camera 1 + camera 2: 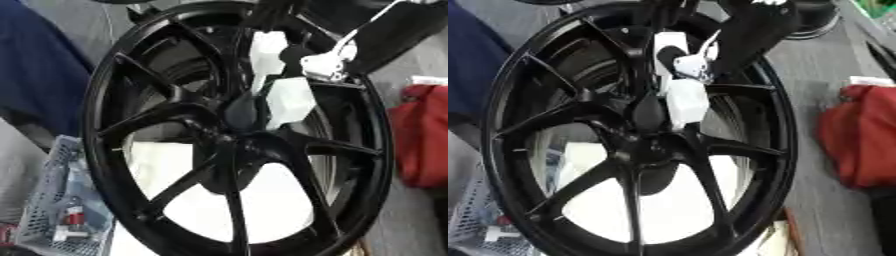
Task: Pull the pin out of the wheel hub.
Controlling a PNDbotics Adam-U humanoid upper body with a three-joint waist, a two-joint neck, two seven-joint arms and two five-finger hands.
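Black spoked wheel hub [236, 145]; right hand [284, 82] at its centre, grip unclear.

The wheel hub [241, 145] is a glossy black alloy wheel with slender spokes running from a dark central boss to a wide circular rim. It fills most of both views, face toward the camera, with its rim tilted slightly askew. White surface shows through the lower spoke gaps. The pin [243, 111] cannot be made out clearly: only a dark rounded shape shows at the centre of the boss, just beside white angular parts of the hand reaching in from the upper right.
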